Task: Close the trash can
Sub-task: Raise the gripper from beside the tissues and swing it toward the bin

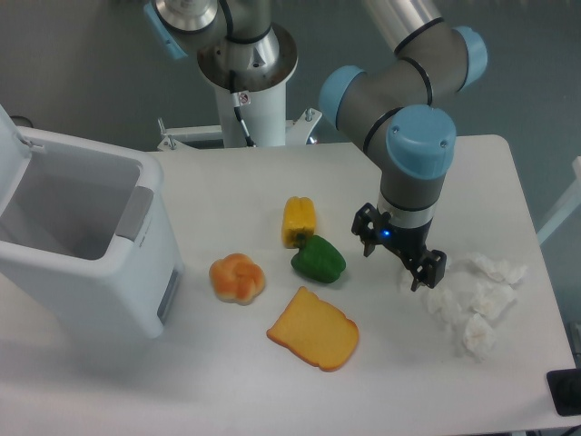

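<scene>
- Camera view: the jaws of the gripper (399, 253) stand released, holding nothing, well above the white desk (272, 391).
- The trash can (86, 250) sits well apart, far to the jaws' left at the desk's edge, its lid (11, 150) raised and the inside showing.
- Crumpled white tissue (477, 300) lies just beside the jaws on the right.
- A green pepper (319, 261) lies near on the left, a yellow pepper (299, 221) touching it behind; a bread roll (237, 278) and a toast slice (314, 330) lie farther left and nearer the front.
</scene>
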### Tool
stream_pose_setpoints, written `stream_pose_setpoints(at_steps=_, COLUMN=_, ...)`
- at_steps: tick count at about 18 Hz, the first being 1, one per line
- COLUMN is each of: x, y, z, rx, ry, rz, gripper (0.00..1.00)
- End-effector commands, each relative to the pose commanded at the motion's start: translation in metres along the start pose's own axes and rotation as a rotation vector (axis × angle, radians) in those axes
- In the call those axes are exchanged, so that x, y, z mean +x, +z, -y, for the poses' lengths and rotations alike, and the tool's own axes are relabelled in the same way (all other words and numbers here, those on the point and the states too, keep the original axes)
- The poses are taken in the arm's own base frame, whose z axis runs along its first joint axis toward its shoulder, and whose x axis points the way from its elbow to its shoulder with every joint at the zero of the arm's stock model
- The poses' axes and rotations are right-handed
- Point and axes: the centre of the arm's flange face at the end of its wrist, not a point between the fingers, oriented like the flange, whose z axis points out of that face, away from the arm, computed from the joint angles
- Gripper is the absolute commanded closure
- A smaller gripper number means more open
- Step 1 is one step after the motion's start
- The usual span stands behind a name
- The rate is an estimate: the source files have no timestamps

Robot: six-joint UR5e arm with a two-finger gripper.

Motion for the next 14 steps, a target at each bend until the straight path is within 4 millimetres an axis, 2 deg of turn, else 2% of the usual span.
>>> stream_pose_setpoints(at_steps=7, x=0.007, y=-0.008, z=0.011, rx=-0.007, ry=0.015, rz=0.012, gripper=0.00)
stream_pose_setpoints(at_steps=11, x=0.032, y=-0.004, z=0.009, rx=-0.009, ry=0.013, rz=-0.008, gripper=0.00)
stream_pose_setpoints(at_steps=14, x=0.036, y=-0.009, z=0.013, rx=0.012, ry=-0.062, rz=0.021, gripper=0.00)
